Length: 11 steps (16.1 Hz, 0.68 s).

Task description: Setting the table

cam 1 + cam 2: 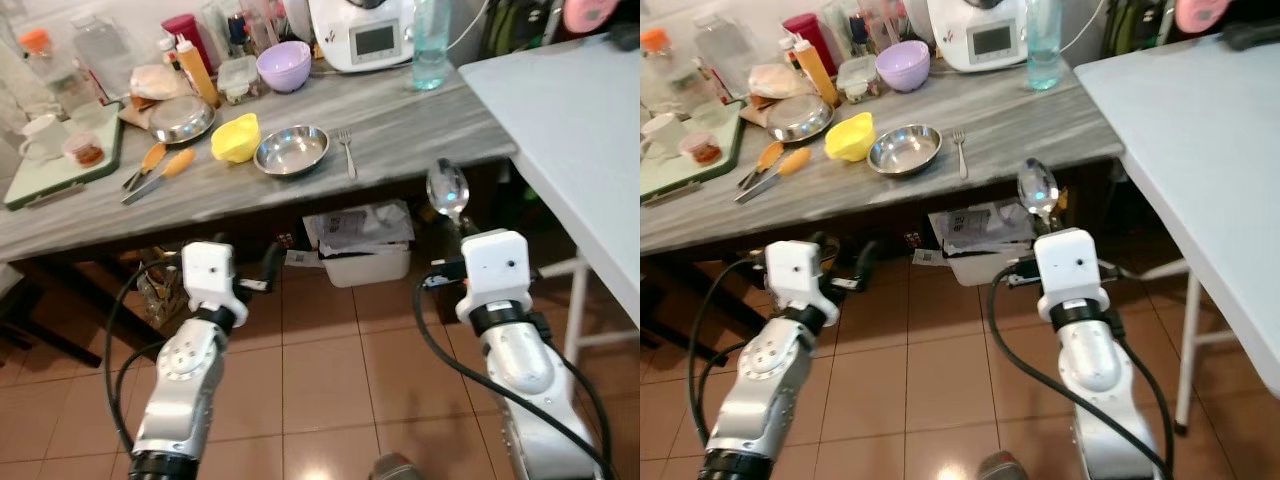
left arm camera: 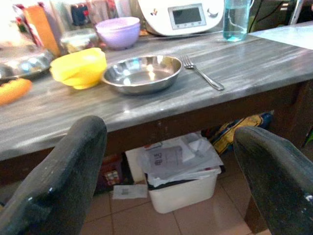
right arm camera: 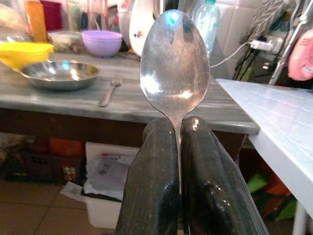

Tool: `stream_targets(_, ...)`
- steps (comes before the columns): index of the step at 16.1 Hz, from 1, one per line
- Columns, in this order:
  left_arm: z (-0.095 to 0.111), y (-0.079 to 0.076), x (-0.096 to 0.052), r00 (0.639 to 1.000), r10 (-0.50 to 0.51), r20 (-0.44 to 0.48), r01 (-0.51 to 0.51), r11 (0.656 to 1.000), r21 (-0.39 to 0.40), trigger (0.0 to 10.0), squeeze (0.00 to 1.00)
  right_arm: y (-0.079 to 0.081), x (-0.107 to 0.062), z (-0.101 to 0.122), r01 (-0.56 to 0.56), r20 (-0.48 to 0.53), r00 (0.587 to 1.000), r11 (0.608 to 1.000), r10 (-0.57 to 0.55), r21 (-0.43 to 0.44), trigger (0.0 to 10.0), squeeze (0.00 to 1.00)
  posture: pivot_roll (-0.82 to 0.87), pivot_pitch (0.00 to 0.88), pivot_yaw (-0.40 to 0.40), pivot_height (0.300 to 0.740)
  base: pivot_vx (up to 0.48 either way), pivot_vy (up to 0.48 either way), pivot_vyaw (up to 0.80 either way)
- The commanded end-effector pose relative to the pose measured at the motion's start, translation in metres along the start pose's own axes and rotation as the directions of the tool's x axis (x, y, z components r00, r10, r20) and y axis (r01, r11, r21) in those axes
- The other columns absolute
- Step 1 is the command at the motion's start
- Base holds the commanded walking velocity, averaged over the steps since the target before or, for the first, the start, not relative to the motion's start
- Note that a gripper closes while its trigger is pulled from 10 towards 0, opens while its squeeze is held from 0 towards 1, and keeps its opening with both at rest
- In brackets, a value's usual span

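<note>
My right gripper (image 3: 179, 128) is shut on a metal spoon (image 1: 447, 190), whose bowl (image 3: 174, 62) stands upright above the fingers. It hangs over the tiled floor, just off the front edge of the grey counter (image 1: 420, 130) and left of the white table (image 1: 580, 130). My left gripper (image 2: 171, 142) is open and holds nothing, low in front of the counter edge. On the counter lie a steel bowl (image 1: 291, 150), a fork (image 1: 347, 152), a yellow bowl (image 1: 236, 138) and a purple bowl (image 1: 284, 65).
A white appliance (image 1: 362, 32), a clear bottle (image 1: 430, 45), a second steel bowl (image 1: 181, 120), tongs (image 1: 158, 172) and jars crowd the counter's back and left. A white bin of papers (image 1: 365, 245) sits under the counter. Tiled floor lies below my arms.
</note>
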<state>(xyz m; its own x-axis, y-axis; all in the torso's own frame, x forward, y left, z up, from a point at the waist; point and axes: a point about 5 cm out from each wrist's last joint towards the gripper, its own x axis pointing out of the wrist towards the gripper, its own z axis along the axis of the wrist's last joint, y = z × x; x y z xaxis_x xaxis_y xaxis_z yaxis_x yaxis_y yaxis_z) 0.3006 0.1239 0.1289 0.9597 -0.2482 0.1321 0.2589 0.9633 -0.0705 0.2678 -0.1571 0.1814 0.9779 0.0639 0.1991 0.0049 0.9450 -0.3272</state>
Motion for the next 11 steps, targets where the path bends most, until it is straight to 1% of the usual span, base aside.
stream_targets(1,-0.0004,0.0132,-0.005,0.999,0.036,-0.013,-0.036,0.999,0.029,10.0,0.0,0.006,0.0001,0.0059,-0.008,0.025,1.0,1.0,0.008,0.025,10.0,0.0,-0.34,0.137,0.216,0.74,0.319,0.0,0.0)
stream_targets(4,-0.004,0.0142,-0.006,0.997,0.066,-0.035,-0.065,0.997,0.027,10.0,0.0,0.0058,-0.0008,0.0044,-0.007,0.019,1.0,1.0,0.006,0.022,10.0,0.0,-0.34,0.137,0.216,0.74,0.0,0.0,0.0)
stream_targets(9,-0.0035,0.0127,-0.005,0.998,0.057,-0.029,-0.057,0.998,0.027,10.0,0.0,0.0058,0.0006,0.0041,-0.009,0.019,1.0,1.0,0.008,0.018,10.0,0.0,-0.35,0.138,0.212,0.74,0.0,0.0,0.0)
stream_targets(11,-0.0038,0.0123,-0.0049,0.998,0.058,-0.03,-0.057,0.998,0.026,10.0,0.0,0.0059,0.0008,0.0038,-0.008,0.016,1.0,1.0,0.007,0.016,10.0,0.0,-0.35,0.138,0.212,0.74,0.0,-0.309,0.0)
